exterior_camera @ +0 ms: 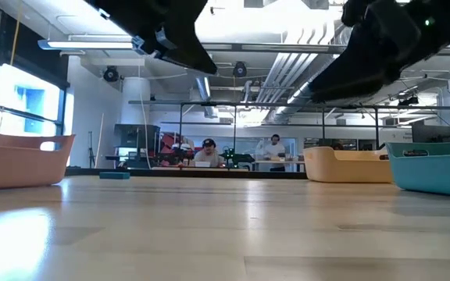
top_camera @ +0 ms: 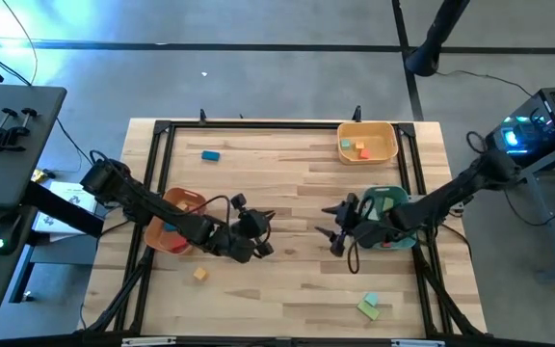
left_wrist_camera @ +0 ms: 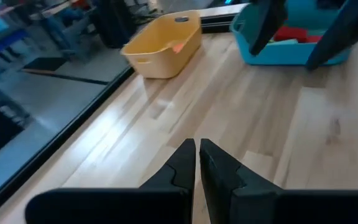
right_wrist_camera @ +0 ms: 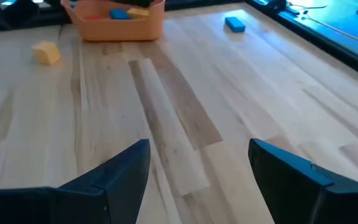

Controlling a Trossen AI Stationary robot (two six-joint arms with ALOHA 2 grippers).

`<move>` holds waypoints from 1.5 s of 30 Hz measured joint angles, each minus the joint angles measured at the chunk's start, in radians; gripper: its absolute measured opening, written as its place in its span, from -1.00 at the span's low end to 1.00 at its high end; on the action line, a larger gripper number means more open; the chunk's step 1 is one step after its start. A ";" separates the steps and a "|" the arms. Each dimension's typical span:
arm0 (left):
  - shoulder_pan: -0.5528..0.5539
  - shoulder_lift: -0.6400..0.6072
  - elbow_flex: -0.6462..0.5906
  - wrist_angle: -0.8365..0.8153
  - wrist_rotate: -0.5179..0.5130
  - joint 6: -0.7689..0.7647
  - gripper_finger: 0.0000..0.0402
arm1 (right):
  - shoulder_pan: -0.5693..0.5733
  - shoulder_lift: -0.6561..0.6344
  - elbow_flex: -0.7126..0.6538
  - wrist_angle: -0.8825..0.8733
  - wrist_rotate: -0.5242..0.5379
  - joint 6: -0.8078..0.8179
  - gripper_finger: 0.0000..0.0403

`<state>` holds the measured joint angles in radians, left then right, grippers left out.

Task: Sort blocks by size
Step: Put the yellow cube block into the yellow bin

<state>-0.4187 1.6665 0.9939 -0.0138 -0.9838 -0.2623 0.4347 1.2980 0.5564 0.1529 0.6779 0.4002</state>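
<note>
Both grippers hung above bare wooden table centre.
Left gripper clenched, empty; right gripper spread wide, empty. Loose blocks: yellow cube at 7 o'clock, green pair at 5, blue bar at 11, near edges.

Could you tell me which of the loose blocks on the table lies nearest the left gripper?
The small yellow block, just in front of the orange bin. The blue block lies about as near; the two green blocks lie much farther from the left gripper.
</note>
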 joint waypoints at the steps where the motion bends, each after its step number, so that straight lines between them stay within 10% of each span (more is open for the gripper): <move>1: 0.004 0.000 0.000 0.015 0.021 0.016 -0.95 | 0.000 0.020 -0.003 0.028 -0.006 -0.007 0.34; 20: 0.102 0.000 0.000 0.090 0.243 0.251 -0.95 | -0.049 0.095 0.044 0.037 -0.112 -0.120 0.34; 25: 0.020 -0.002 0.068 -0.194 0.377 0.323 -0.95 | -0.048 0.095 0.044 0.025 -0.113 -0.139 0.34; 34: -0.206 -0.003 0.396 -0.958 0.517 -0.375 -0.95 | -0.048 0.095 0.044 0.026 -0.080 -0.147 0.34; 45: -0.401 -0.001 0.368 -1.034 0.673 -1.256 -0.80 | -0.049 0.095 0.045 0.079 -0.070 -0.333 0.34</move>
<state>-0.8194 1.6657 1.3619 -1.0481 -0.3110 -1.5186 0.3859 1.3933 0.6010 0.2323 0.6082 0.0675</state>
